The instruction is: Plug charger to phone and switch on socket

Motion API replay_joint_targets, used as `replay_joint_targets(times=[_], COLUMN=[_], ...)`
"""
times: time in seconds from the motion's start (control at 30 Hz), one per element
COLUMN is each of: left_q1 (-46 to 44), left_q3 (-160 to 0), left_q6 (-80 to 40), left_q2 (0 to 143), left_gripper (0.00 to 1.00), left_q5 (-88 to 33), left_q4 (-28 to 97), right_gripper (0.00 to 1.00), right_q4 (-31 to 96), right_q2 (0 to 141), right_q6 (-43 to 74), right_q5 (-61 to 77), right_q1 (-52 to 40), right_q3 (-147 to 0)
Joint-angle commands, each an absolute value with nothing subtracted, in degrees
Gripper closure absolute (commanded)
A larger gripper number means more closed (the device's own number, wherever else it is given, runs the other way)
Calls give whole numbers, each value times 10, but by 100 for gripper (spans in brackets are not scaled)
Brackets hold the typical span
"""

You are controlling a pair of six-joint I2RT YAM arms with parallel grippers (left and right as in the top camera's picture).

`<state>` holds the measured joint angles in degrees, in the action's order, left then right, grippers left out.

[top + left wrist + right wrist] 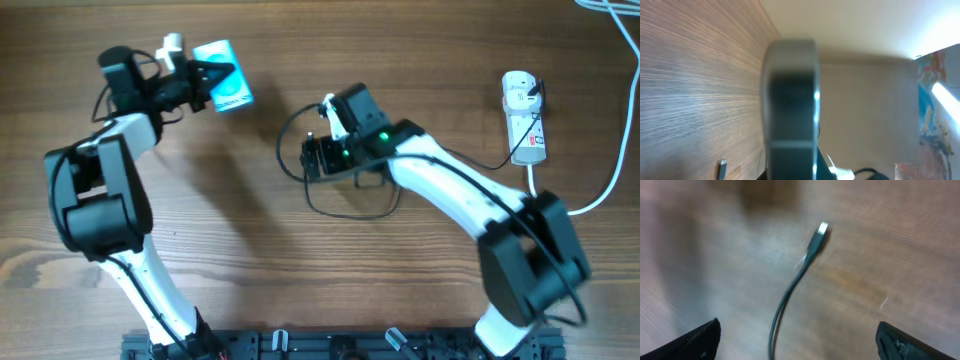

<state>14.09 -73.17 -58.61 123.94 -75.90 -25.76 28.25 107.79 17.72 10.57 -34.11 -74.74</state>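
Both arms are built alike, with smooth white tube links joined by chunky black joint housings. The left arm [105, 190] and the right arm [450, 185] are mounted on a black rail [330, 345] at the near edge. A thin black wire [100, 102] loops beside the left wrist, which carries a small white cylinder [172, 44]. Green lights [381, 137] glow on the right wrist's black housing. The right pincer [312, 158] has matt black, wedge-shaped fingers [699, 341]. The left pincer [210, 80] is black too; up close the phone it holds blurs to a dark-grey, round-ended slab.
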Motion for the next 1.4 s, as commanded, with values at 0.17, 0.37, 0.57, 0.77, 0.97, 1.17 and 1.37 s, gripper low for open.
replay_joint_targets(times=[0.17,0.37,0.57,0.77,0.97,1.17,1.37], left_q1=[171,171,170,170,170,170,170], left_q3=[-742,-742,-742,-742,-742,-742,-742], left_q6=[-587,-587,-587,-587,-587,-587,-587], left_q2=[1238,1238,1238,1238,1238,1238,1238], left_gripper=[96,96,96,96,96,96,96], left_q5=[-814,-818,-818,-818,-818,-820,-820], left_q4=[-276,-277,-285,-285,-285,-285,-285], right_gripper=[0,5,33,47,50,65,65], right_q4=[374,382,376,396,401,383,403], right_q2=[1244,1281,1292,1322,1340,1362,1371], right_q6=[187,226,230,246,241,241,242], right_q5=[-20,-25,-25,-26,-25,27,-17], right_q1=[-372,-372,-375,-377,-380,-380,-386], right_q3=[-955,-972,-972,-972,-972,-972,-972])
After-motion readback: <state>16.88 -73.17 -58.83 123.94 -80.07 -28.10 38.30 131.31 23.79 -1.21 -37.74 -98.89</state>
